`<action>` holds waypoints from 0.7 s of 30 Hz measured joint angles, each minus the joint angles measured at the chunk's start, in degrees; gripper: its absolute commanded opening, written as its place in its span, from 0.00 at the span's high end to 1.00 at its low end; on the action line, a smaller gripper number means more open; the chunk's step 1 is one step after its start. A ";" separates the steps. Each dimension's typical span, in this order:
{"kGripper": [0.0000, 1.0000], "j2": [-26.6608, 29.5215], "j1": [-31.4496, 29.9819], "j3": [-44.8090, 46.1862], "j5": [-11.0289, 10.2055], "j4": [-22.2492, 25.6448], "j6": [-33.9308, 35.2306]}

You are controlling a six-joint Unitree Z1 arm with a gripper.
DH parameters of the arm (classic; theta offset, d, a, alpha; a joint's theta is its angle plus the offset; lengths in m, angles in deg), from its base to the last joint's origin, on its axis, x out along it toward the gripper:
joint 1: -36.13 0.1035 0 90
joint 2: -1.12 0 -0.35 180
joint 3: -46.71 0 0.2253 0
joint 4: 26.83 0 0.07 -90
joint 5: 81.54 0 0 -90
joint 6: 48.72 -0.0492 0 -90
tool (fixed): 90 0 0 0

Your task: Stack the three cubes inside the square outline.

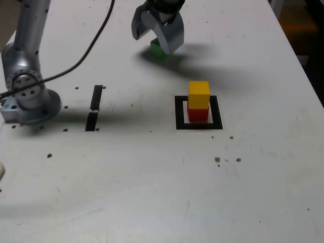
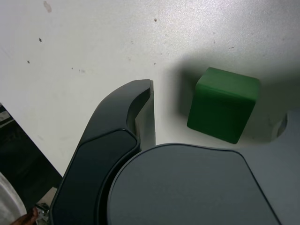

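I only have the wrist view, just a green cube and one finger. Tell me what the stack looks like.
Observer: The yellow cube sits on the red cube, inside the square outline.
Operator: Give me the gripper's stance.
Observer: The gripper is open, jaws on either side of the green cube, not yet closed on it.
Operator: Say where green lies from the stack.
Observer: Farther back on the table and toward the exterior view's left.

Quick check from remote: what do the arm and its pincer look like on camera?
The arm is silver-grey metal with a round joint housing and a base plate; a black cable loops from it. The pincer has two broad, curved grey jaws under a dark wrist.
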 measured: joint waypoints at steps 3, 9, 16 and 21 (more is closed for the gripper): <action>0.07 -0.83 0.01 0.56 0.00 -1.25 0.13; 0.21 -1.35 0.07 2.04 0.90 -4.17 0.41; 0.45 -1.10 0.62 3.86 2.05 -7.70 0.19; 0.60 -0.84 0.78 4.33 2.56 -8.49 -0.10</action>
